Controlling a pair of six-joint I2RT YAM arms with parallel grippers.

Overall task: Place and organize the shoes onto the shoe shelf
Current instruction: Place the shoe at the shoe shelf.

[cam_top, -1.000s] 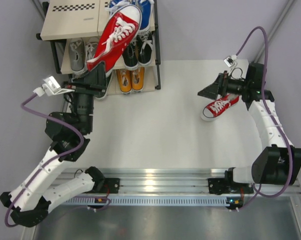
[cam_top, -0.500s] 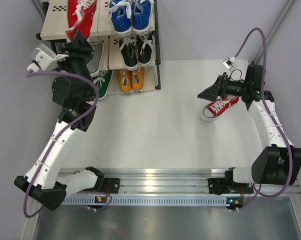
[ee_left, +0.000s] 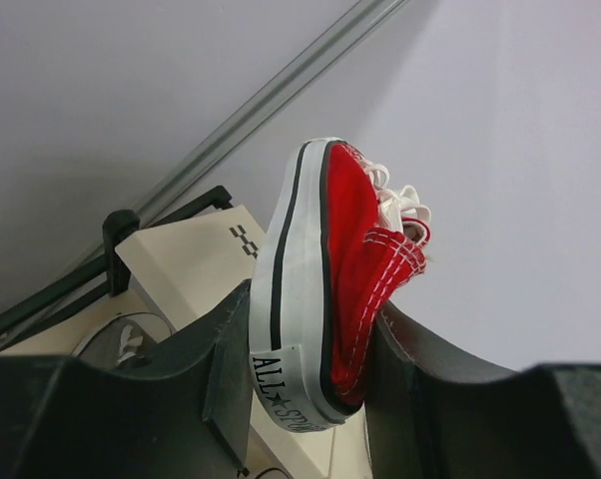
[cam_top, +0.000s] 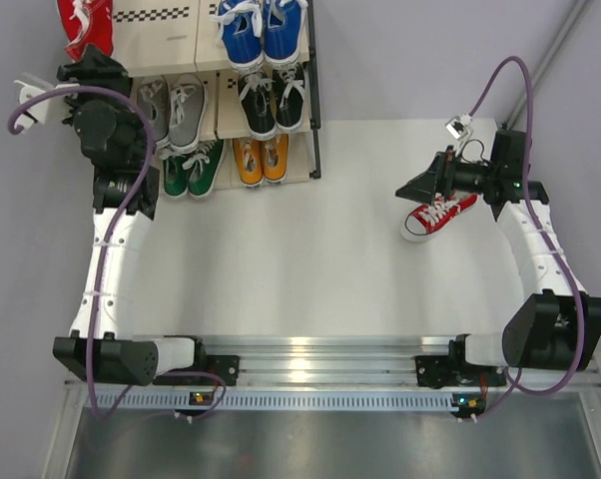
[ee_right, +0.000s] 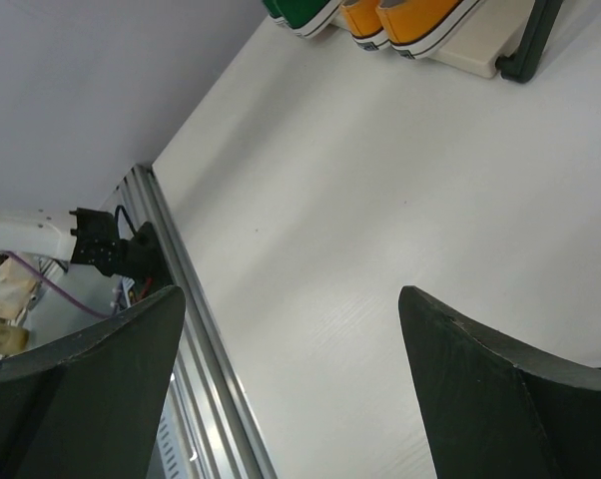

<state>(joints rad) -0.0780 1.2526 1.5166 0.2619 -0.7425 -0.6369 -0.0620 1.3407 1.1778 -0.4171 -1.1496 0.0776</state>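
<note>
My left gripper (cam_top: 89,68) is shut on the heel of a red sneaker (cam_top: 85,22), held on its side over the left end of the shoe shelf's (cam_top: 166,40) top board; the wrist view shows the sneaker (ee_left: 340,269) pinched between both fingers. Blue sneakers (cam_top: 263,28) sit on the top board, grey (cam_top: 171,108) and black (cam_top: 273,98) pairs on the middle board, green (cam_top: 191,170) and orange (cam_top: 260,158) pairs on the bottom. A second red sneaker (cam_top: 437,214) lies on the table at right. My right gripper (cam_top: 417,186) is open and empty just above and left of it.
A white table (cam_top: 310,249) carries everything. An aluminium rail (cam_top: 320,354) with the arm bases runs along its near edge. Grey walls close in on the left and the right. In the right wrist view the green (ee_right: 305,12) and orange (ee_right: 405,20) heels show at the top.
My left arm has swung up and left, carrying the red sneaker from in front of the shelf to over the left end of its top board. The right arm has not moved.
</note>
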